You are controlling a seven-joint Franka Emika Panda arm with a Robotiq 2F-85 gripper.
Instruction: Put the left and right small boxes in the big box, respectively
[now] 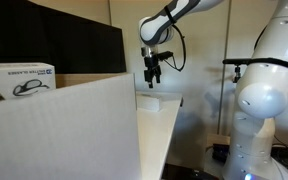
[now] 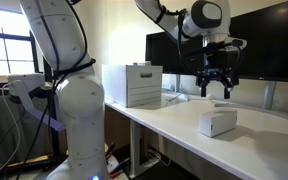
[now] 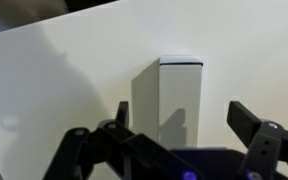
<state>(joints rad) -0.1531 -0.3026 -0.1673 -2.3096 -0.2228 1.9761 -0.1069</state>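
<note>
1. My gripper (image 2: 216,86) is hanging over the table (image 2: 174,130) w/ its fingers (image 3: 248,122) spread wide, pinching nothing.
2. In the wrist view the fingers are standing either side of a small box (image 3: 180,95), not touching it.
3. That small box is lying flat on the white tabletop right under the gripper, w/ a gap between them, as in both exterior views (image 1: 149,103).
4. A second small box (image 1: 19,78), w/ the glasses drawing facing the cam, is showing above the big box (image 1: 64,130) wall. The wall is hiding its lower part, so I can't tell what it's sitting on.
5. The big box is standing on the same table, well apart from the gripper, between it and the robot base (image 2: 74,100) in an exterior view.
6. Its pale wall is filling the foreground in an exterior view and blocking most of the near tabletop from sight.
7. A dark monitor (image 2: 274,40) is standing at the back of the table, behind the gripper.
8. The robot base is standing just beside the table edge.
</note>
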